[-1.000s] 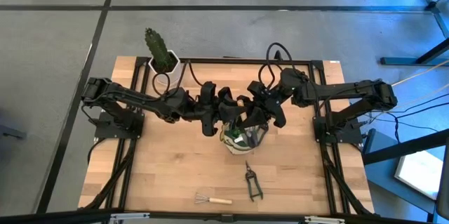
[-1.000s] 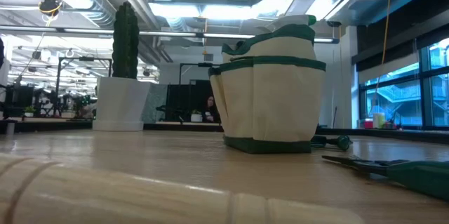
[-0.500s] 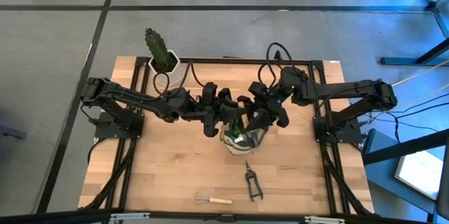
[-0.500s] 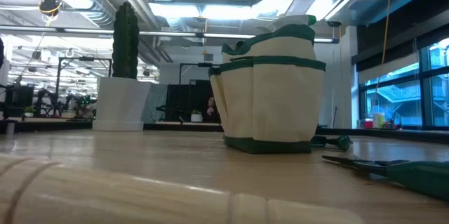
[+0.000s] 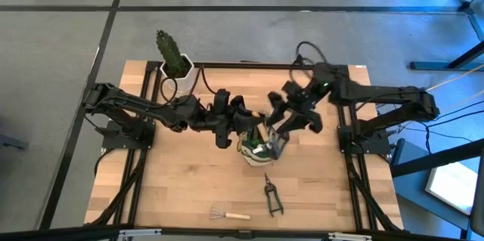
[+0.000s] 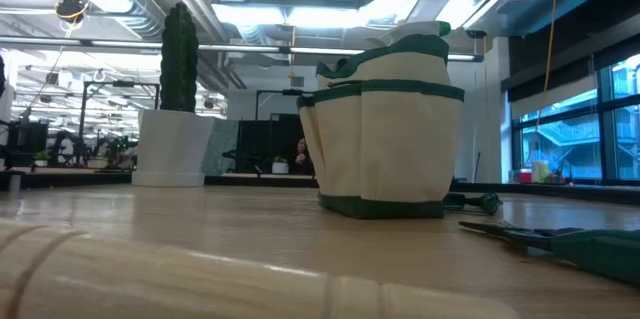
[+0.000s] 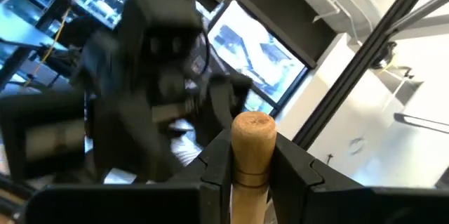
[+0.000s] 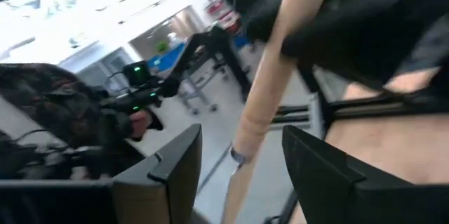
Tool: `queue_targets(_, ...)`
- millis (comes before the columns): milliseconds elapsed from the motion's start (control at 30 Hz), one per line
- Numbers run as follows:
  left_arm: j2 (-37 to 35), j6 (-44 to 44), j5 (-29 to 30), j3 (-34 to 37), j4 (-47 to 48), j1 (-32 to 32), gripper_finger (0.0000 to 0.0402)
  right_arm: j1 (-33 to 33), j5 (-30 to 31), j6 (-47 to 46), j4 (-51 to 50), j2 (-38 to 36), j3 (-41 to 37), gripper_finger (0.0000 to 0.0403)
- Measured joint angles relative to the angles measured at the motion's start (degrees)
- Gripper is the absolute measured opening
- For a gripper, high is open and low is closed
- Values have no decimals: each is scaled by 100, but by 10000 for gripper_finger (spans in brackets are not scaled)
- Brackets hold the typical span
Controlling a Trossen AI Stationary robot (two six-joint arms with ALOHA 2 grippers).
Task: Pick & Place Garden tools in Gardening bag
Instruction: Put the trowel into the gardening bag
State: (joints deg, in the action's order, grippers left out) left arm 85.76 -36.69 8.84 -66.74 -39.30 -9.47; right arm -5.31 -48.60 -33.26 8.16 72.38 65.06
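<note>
The gardening bag (image 5: 261, 150) stands mid-table; in the low view it is cream with green trim (image 6: 385, 129). Over its far rim my left gripper (image 5: 252, 126) is shut on a wooden-handled tool (image 7: 252, 147); the tool's metal end is hidden. My right gripper (image 5: 280, 124) is open just to the right of it, and the same handle (image 8: 256, 112) shows ahead of its fingers, untouched. Dark shears (image 5: 271, 196) and a small wire rake (image 5: 227, 214) lie flat on the table near its near edge. My left gripper pinches the tool's wooden handle (image 7: 251, 171) between its two fingers, a little below the rounded free end (image 7: 254, 124), which sticks out past the fingertips. The fingers come in from the table's left, about level. The tool is lifted over the bag; its lower end is hidden.
A cactus in a white pot (image 5: 175, 63) stands at the far left of the table. The rake's handle (image 6: 150, 269) fills the foreground of the low view, with the shears (image 6: 560, 239) at its right. Bare wood lies left of the bag.
My right gripper has opened, let go of the wooden handle and drawn back toward the table's right edge, rolling as it went. The tool stays over the bag in my left gripper, which has kept its place.
</note>
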Motion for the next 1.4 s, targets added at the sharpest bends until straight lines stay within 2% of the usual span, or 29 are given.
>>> queue_targets(233,-97,-63,156,7,332,-110,59,-571,535,561,-1264,-627,9,201)
queue_targets(467,-153,-310,262,4,949,-147,59,-688,2491,912,-2949,-1278,4,201)
queue_targets(567,-172,-264,274,4,1366,-148,59,-651,2921,1141,-3255,-1470,4,201)
queue_targets(633,-206,-102,256,4,1583,-147,59,-611,2999,1196,-3309,-1588,4,201)
queue_targets(833,-483,851,-552,9,2718,-143,59,-241,2998,1419,-3220,-1975,2,201)
queue_targets(967,-825,1222,-1294,4,3514,25,59,291,3001,1419,-3091,-2174,2,201)
queue_targets(1033,-956,1407,-1754,4,3892,185,59,633,3188,1320,-3093,-2232,2,201)
queue_targets(1100,-1031,1639,-2279,4,4099,358,59,1113,3788,1203,-3095,-2279,-37,201)
queue_targets(1133,-1072,1772,-2516,5,4172,443,59,1395,4310,1111,-3098,-2301,-88,201)
queue_targets(1300,-1231,2235,-3327,320,3892,868,59,2873,7562,497,-2978,-2264,-465,201)
queue_targets(1400,-1228,2295,-3800,592,3272,1122,59,3441,8492,253,-2646,-2122,-650,201)
